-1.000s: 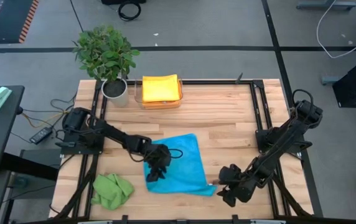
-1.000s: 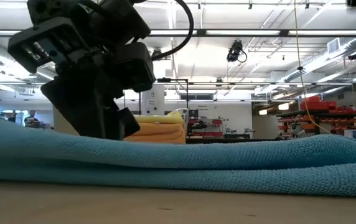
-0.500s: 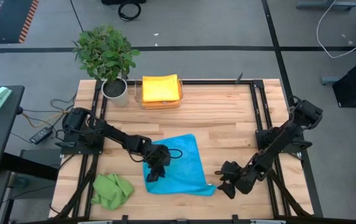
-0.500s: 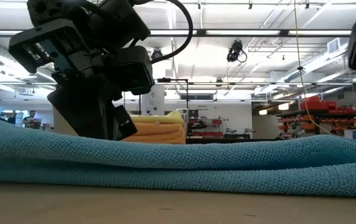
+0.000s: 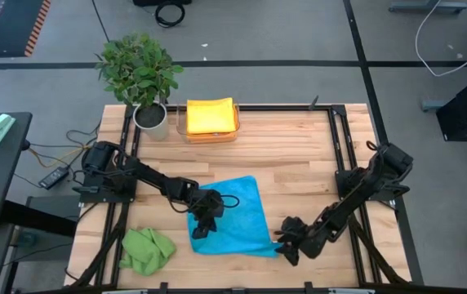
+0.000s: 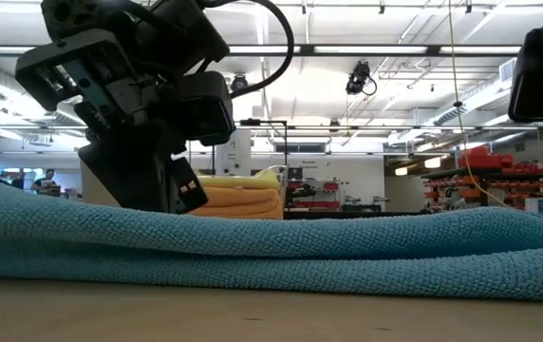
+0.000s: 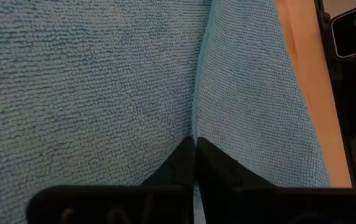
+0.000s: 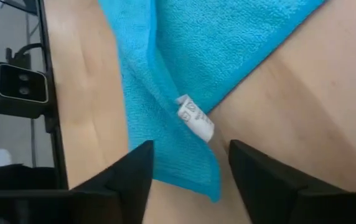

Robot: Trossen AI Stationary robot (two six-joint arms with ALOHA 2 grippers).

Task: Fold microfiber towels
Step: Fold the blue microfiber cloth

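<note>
A blue microfiber towel [image 5: 237,214] lies spread on the wooden table, with a raised ridge [image 7: 198,93] running through it; it spans the lower part of the low view [image 6: 281,252]. My left gripper [image 5: 205,222] is shut on this ridge near the towel's left side. My right gripper [image 5: 288,242] is open, low over the table at the towel's near right corner [image 8: 210,186]. Its fingers stand on either side of the white label [image 8: 196,118] without touching. A green towel [image 5: 146,249] lies crumpled at the near left. My left gripper pinches the blue towel's raised ridge [image 7: 196,127] between its two shut fingers; whether that ridge is a fold or a layer's edge, I cannot tell. The fingers come from above, slanting down from the table's left, and lie in line with it. The towel stays lying on the table.
A clear tray with folded yellow and orange towels [image 5: 211,118] stands at the far edge, beside a potted plant [image 5: 141,77]. A black frame rail [image 8: 47,93] and a small camera box [image 8: 19,90] run along the near edge. Bare wood lies between the towel and the tray.
My right gripper has come down toward the table, closing in on the blue towel's near right corner, staying open. The towel has not visibly moved.
</note>
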